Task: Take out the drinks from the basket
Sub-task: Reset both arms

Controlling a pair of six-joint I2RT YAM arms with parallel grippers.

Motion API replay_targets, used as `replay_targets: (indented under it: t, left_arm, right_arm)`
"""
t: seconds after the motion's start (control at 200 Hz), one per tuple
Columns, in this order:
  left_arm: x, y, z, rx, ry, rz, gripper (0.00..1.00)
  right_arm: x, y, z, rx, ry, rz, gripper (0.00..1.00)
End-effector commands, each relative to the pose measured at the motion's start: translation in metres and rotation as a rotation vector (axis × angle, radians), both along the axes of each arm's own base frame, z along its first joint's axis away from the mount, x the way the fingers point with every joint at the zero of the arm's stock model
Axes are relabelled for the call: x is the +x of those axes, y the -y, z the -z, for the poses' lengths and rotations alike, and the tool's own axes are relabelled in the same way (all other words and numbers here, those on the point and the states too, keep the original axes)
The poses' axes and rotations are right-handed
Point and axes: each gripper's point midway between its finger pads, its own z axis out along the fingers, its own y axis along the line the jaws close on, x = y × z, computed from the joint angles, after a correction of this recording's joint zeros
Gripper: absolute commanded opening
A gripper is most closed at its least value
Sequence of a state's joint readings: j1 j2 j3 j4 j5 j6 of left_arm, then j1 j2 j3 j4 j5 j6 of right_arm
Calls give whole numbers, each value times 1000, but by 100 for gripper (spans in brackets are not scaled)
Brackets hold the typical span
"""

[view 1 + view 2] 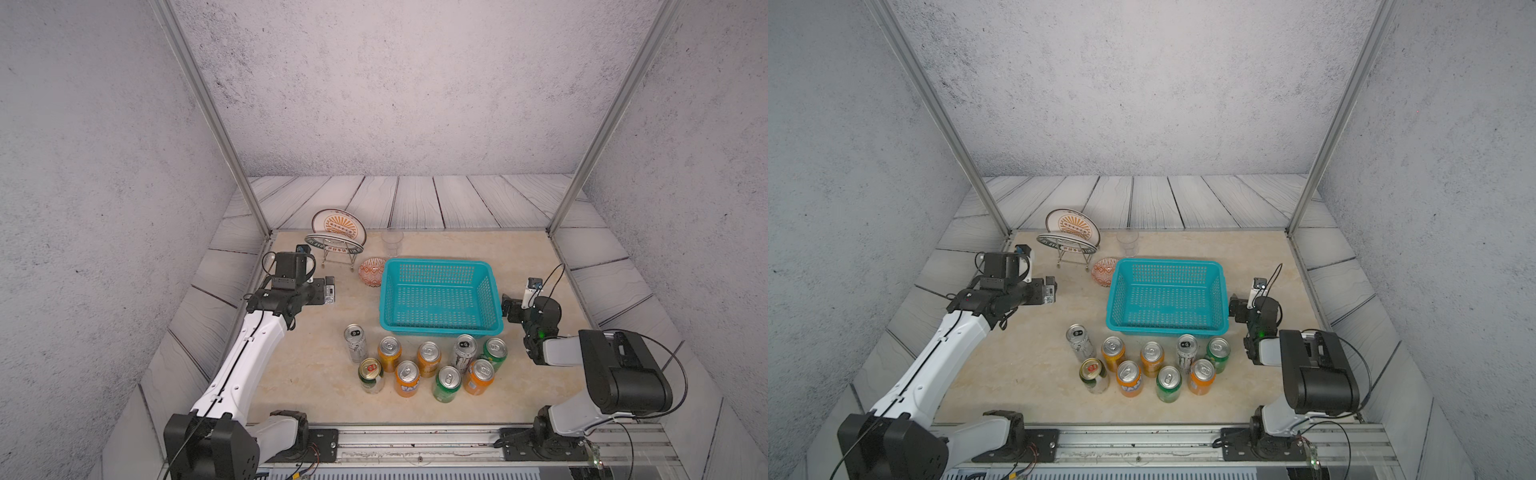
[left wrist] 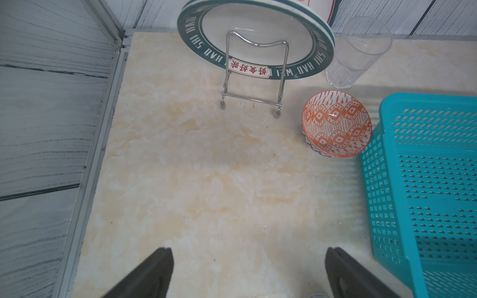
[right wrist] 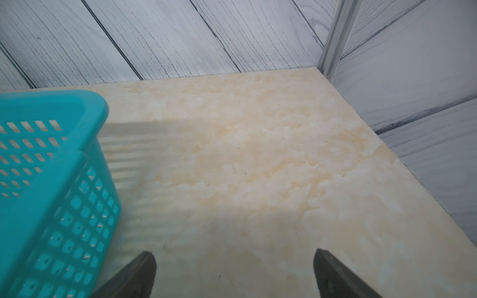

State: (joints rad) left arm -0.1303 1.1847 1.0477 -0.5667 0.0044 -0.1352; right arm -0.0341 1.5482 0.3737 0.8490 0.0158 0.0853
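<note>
1. Surface: beige marble-look tabletop (image 1: 316, 386). It is boxed in by grey wood-plank panels (image 1: 415, 201) and rough grey walls (image 1: 395, 83). There are two aluminium frame posts (image 1: 216, 124), and a metal rail (image 1: 415, 440) on the near edge carries both arms.
2. Drinks: nine aluminium cans, all upright on the tabletop in a loose cluster just in front of the basket, none inside it.
   - Four orange cans (image 1: 429, 358).
   - Three green cans (image 1: 447, 382); the leftmost has a gold top.
   - Two taller silver-white cans (image 1: 464, 351) with black markings.
3. One rectangular turquoise perforated plastic basket (image 1: 436, 262), mid-table, right of centre.
4. Other items:
   - One orange-patterned bowl (image 1: 371, 271) just beside the basket's far-left corner; contact is unclear.
   - One clear plastic cup (image 1: 392, 241).
   - Two plates (image 1: 338, 224) leaning in one wire stand (image 1: 338, 257).
5. Left gripper (image 2: 249, 250): jaws spread wide, holding nothing. It sits over bare tabletop left of the basket, clear of it.
6. Right gripper (image 3: 233, 252): jaws spread wide, holding nothing. It sits just beside the basket's right wall.
</note>
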Motion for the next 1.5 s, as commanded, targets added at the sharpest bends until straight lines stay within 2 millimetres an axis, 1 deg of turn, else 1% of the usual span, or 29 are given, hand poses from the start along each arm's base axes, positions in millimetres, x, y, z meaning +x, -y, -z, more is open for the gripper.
replay_targets:
  t: [0.0, 0.2, 0.33, 0.4, 0.53, 0.611, 0.721, 0.821, 0.906, 0.986, 1.161, 1.251, 1.321, 1.446, 1.491]
  left_arm:
    - [4, -4, 2, 7, 16, -8, 99]
    - [6, -3, -2, -6, 78, -9, 99]
    - [10, -3, -7, -15, 181, -8, 99]
    - [10, -7, -16, -22, 241, -43, 99]
    - [7, -25, -24, -23, 366, -153, 99]
    - [3, -40, -14, 9, 409, -234, 99]
    - [-1, -53, 14, 58, 404, -290, 99]
    - [-2, -57, 39, 99, 363, -297, 99]
    - [-3, -62, 56, 137, 341, -309, 99]
    - [-1, -63, 71, 142, 342, -312, 99]
    - [8, -60, 88, 155, 388, -280, 99]
    - [17, -52, 86, 176, 396, -216, 99]
    - [24, -53, 86, 200, 412, -206, 99]
    - [35, -48, 84, 223, 449, -152, 99]
    - [38, -47, 87, 218, 458, -141, 99]
  right_arm:
    - [11, -3, -11, 7, 4, -26, 99]
    - [13, -4, -11, -1, 23, -35, 99]
    - [13, -5, -12, -2, 43, -37, 100]
    - [13, -5, -12, -2, 41, -36, 100]
    - [13, -5, -12, -2, 42, -37, 99]
    - [13, -5, -12, -2, 43, -37, 99]
    - [13, -5, -13, -2, 43, -38, 99]
    - [13, -5, -12, -2, 41, -38, 99]
    - [13, -5, -12, -2, 42, -38, 99]
    - [13, -5, -12, -1, 41, -37, 99]
    - [13, -5, -12, -2, 40, -37, 100]
    - [13, -5, -12, -3, 39, -37, 99]
    - [13, -5, -12, -3, 39, -36, 99]
    - [13, -5, -12, -2, 40, -38, 99]
    - [13, -5, -12, -4, 40, -36, 100]
